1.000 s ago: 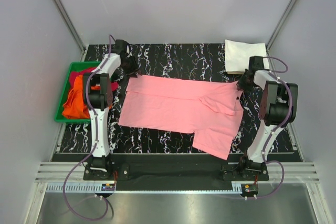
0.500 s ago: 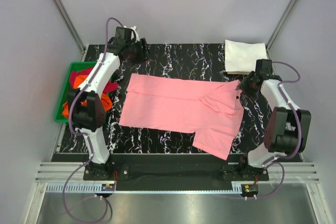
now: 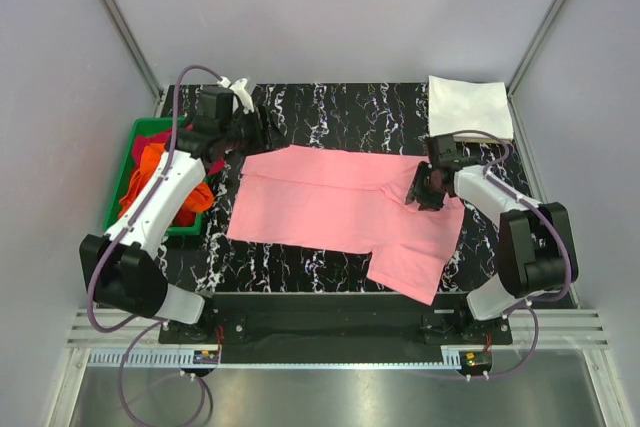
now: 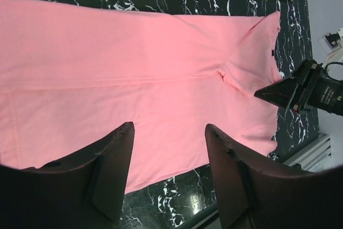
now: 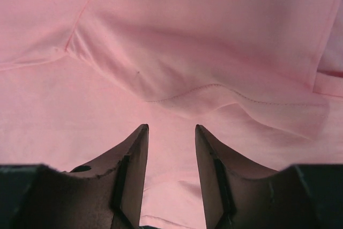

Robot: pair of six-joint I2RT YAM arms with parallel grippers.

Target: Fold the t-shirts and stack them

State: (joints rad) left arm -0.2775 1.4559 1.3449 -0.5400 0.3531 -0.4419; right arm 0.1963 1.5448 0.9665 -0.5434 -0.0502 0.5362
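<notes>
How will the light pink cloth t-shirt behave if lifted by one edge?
Probably floppy: the light pink cloth t-shirt lies flat with soft folds, so it should drape from the pinch. It looks thin, so a push would likely bunch it, not slide it.

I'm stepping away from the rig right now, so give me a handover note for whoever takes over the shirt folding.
Left gripper: open, empty, near the far left corner of the pink shirt.
Right gripper: open, empty, low over the pink shirt's right part.
Done: white shirt lies folded at the far right corner.
Left: pink shirt is only partly folded; orange shirt and magenta shirt are bunched in the green tray.
</notes>
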